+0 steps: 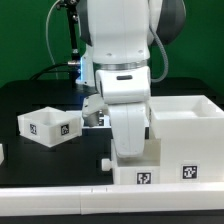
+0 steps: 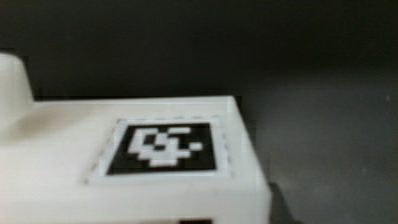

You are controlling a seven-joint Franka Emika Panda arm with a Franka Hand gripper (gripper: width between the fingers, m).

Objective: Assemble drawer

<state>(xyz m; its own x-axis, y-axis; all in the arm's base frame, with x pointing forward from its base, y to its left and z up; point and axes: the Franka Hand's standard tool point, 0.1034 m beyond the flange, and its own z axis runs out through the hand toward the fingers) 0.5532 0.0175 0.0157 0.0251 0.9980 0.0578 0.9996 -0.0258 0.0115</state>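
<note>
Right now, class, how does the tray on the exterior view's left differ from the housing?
The tray is small and low; the housing is far bigger and taller. The tray lies to the exterior view's left of the arm; the housing stands to its right. Both are white, open-topped and tagged.

Housing [image 1: 186, 140] on the right and small tray [image 1: 42, 126] on the left both read as white plastic: smooth, matt to low-sheen, no visible texture. Arm shell [image 1: 118, 30] is also white plastic but glossier, with soft highlights on the curves. Table top [image 1: 30, 95] is black and matt, faintly grainy in the wrist view; tag [image 2: 166, 147] looks like a flat matt print, black on white.
</note>
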